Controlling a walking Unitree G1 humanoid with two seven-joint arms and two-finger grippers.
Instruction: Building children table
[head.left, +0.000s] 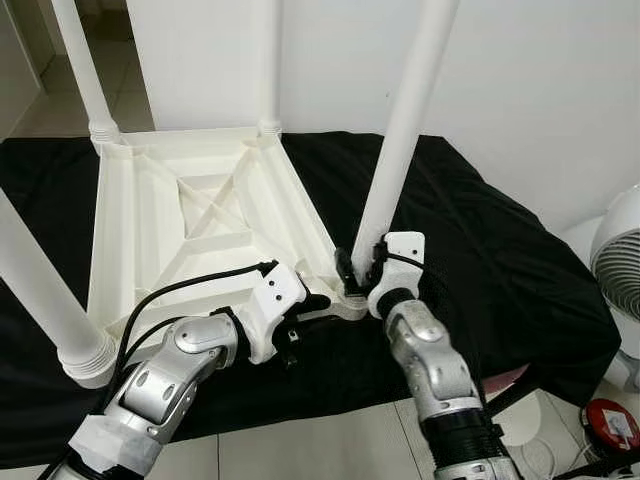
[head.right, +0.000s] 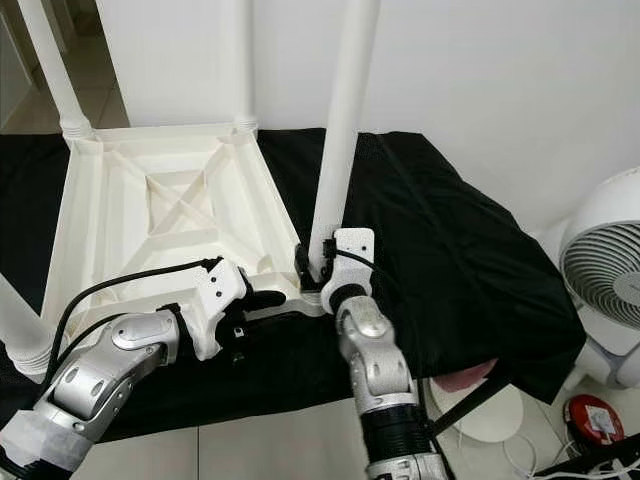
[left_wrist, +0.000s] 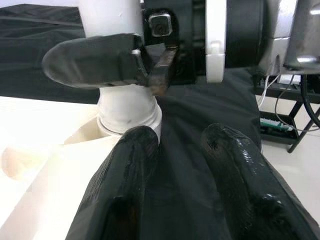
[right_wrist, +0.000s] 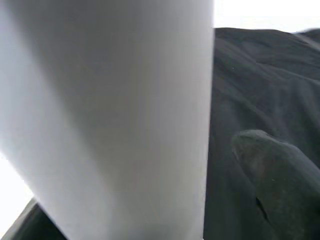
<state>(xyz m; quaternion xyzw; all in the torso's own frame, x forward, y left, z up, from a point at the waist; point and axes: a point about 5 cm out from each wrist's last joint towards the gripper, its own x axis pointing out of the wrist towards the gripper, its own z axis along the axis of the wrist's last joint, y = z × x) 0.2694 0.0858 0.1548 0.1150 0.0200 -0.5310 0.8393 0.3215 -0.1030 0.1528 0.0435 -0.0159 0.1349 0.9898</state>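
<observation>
Right gripper (head.left: 358, 268) open round near table leg (head.left: 405, 130) low at socket, left gripper (head.left: 322, 305) fingers parted beside tabletop (head.left: 160, 210) corner, leg tops cropped off.

Head stereo pair looking forward and down at upturned white plastic table (head.left: 190, 215) on black cloth (head.left: 480, 250), wrist cameras close on shared white round leg (left_wrist: 112, 60).

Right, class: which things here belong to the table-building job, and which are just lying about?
Job:
tabletop, upside down on the black cloth
near-right leg, between the right gripper's open fingers
three other legs
left gripper at the corner

Lying about:
fan
red object on the floor
</observation>
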